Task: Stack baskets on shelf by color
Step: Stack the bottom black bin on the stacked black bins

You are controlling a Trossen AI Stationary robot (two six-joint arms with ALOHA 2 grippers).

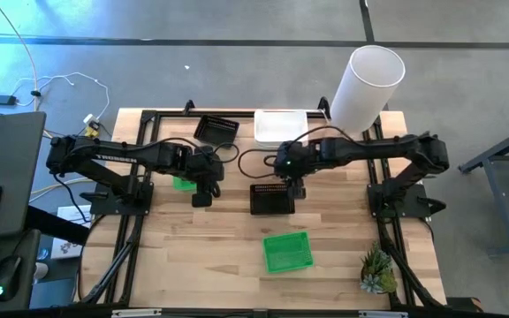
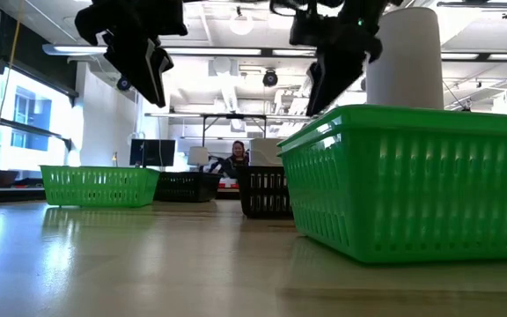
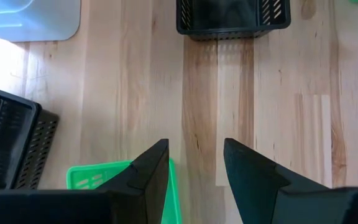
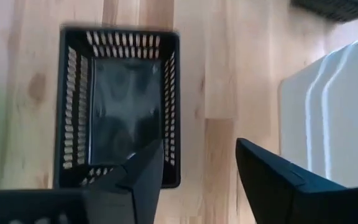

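Note:
A single black slotted basket (image 1: 271, 200) (image 4: 120, 106) rests on its base at the table's middle. My right gripper (image 1: 295, 187) (image 4: 199, 144) hovers open above that basket's right rim, well clear of it in the low view (image 2: 319, 92). My left gripper (image 1: 201, 196) (image 3: 194, 146) is open too, raised over bare wood beside a green basket (image 1: 184, 183) (image 3: 98, 177) that its arm partly hides. Another green basket (image 1: 287, 251) (image 2: 412, 176) sits near the front edge. Stacked black baskets (image 1: 216, 128) and white baskets (image 1: 281, 126) stand at the far edge.
A tall white cylinder (image 1: 367, 86) stands at the far right corner. A small potted plant (image 1: 378, 269) sits at the near right corner. Bare wood lies between the middle black basket and the near green one. People and desks show in the room beyond the table (image 2: 234, 158).

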